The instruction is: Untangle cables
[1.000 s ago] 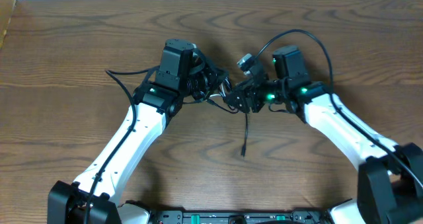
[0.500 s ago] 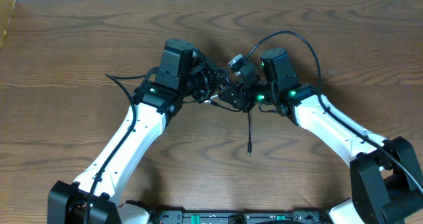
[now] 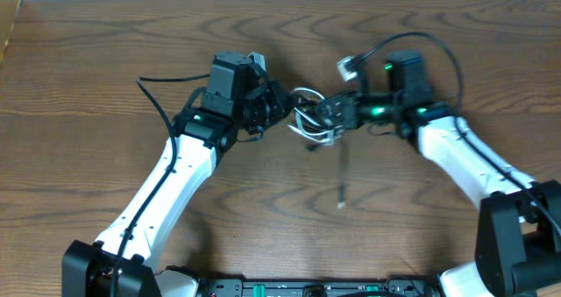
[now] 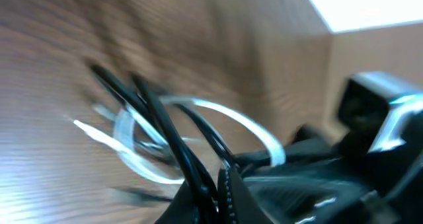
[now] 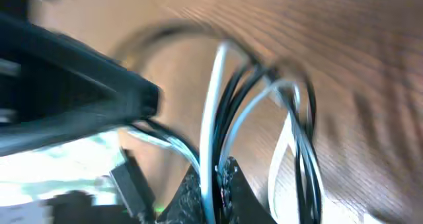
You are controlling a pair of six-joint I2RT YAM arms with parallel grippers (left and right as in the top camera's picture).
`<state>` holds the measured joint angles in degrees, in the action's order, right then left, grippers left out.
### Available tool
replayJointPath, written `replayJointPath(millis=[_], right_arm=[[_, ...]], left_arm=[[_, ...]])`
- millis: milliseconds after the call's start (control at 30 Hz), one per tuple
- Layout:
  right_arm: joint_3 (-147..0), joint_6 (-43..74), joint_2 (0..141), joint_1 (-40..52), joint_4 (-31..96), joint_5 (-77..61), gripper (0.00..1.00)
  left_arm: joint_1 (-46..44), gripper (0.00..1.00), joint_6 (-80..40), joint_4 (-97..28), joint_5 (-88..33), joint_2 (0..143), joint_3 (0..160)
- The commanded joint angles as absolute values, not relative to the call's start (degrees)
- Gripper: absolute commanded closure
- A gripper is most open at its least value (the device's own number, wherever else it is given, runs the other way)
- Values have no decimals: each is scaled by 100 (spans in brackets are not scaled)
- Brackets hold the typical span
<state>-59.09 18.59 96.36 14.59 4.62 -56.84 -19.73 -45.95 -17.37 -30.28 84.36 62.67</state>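
Grips cables from both ends: left gripper at 9 o'clock, right gripper at 3, both clamped on strands; leaves black tail toward 6

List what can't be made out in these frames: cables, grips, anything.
- Overhead: how the black and white cables cross in the knot. They are too small and partly covered by the left gripper and right gripper.
- Overhead: the type of plug on the loose black end, which is too small.
- Left wrist: motion blur smears the cords, and no plug ends are visible.
- Right wrist: also blurred, and the cords run off the bottom edge.
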Motion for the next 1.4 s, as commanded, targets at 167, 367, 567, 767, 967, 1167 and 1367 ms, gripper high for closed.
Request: replayJointPath(millis=[167,367,567,767,967,1167,1367], right_arm=[[-5957,2095,9504,528,401,-6440,99],[-5957,2097,9504,545,510,-6012,99],[-5968,2097,9480,460,657,-5426,99],[-6147,2265,9100,84,615,-5398,99],[-6326,2952,8265,-753,521,-4910,99],[-6331,3260,7531,-1385,495,-4792,99],[-6331,3048,7308,-1393,1127,-4790,99]], left_arm=[[-2023,92,-3612,-2357,-3076,8510,6267],[-2117,92,-3795,-2353,-2722,8643,6267],[-1909,92,-3159,-2383,-2620,8643,6267],[-1728,92,-2381,-2816,-2580,8643,6267],[-1699,92,-1691,-3540,-1916,8643,6267],[-1699,92,-1260,-3881,-1380,8643,6267],[-1699,77,-1140,-3804,-1553,8643,6270]])
